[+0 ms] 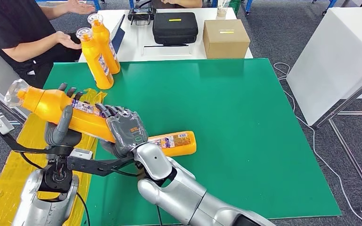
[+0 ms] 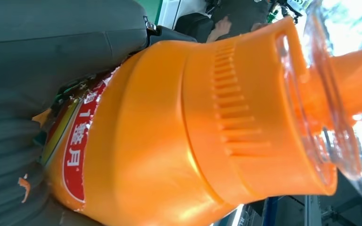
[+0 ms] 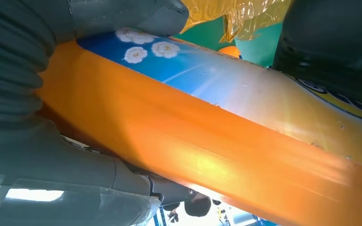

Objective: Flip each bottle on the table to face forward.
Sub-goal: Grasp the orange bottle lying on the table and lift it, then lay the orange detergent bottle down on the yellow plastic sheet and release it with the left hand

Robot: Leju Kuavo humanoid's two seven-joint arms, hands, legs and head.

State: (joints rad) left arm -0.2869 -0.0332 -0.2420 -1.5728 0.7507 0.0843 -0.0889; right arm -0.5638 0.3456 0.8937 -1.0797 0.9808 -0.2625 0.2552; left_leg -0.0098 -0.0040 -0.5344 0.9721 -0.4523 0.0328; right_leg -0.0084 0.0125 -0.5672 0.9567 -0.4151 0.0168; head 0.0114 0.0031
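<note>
An orange bottle (image 1: pixel 52 106) with a clear cap (image 1: pixel 15 92) is held tilted above the left edge of the green mat (image 1: pixel 245 117), cap toward the left. My left hand (image 1: pixel 61 127) grips its upper body from below; its orange shoulder (image 2: pixel 169 122) looms close to the left wrist. My right hand (image 1: pixel 125 129) holds the same bottle's lower part (image 3: pixel 207 141), where a blue flowered label (image 3: pixel 179 61) shows. A second orange bottle (image 1: pixel 176 142) lies on its side on the mat just beyond my right hand. Two more bottles (image 1: pixel 95 60) (image 1: pixel 105 43) stand upright at the mat's far left.
A person (image 1: pixel 19 33) sits at the far left, hands near the standing bottles. Behind the mat, a white table holds a black case (image 1: pixel 175 27) and a cardboard box (image 1: pixel 226 38). Yellow plastic sheeting (image 1: pixel 9 179) lies left of the mat. A white table (image 1: pixel 339 61) stands at the right.
</note>
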